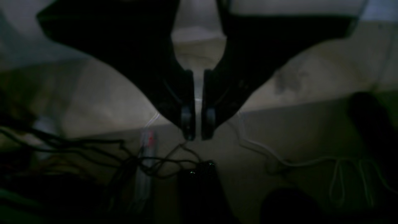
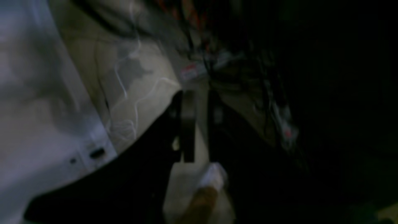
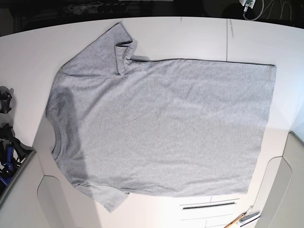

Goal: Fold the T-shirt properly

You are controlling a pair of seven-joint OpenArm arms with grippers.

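Observation:
The T-shirt lies flat on the white table, plain grey side up. Its collar points left and its hem right. The far sleeve has a small fold near the armpit; the near sleeve lies flat. Neither arm shows in the base view. In the dim left wrist view, my left gripper hangs over the floor, fingers almost touching, holding nothing. My right gripper appears blurred in the right wrist view, a narrow gap between its fingers, nothing in it. The shirt is in neither wrist view.
Black and blue items lie at the table's left edge. Cables lie beyond the far right corner. A small tool rests at the front edge. Both wrist views show floor with tangled cables and a power strip.

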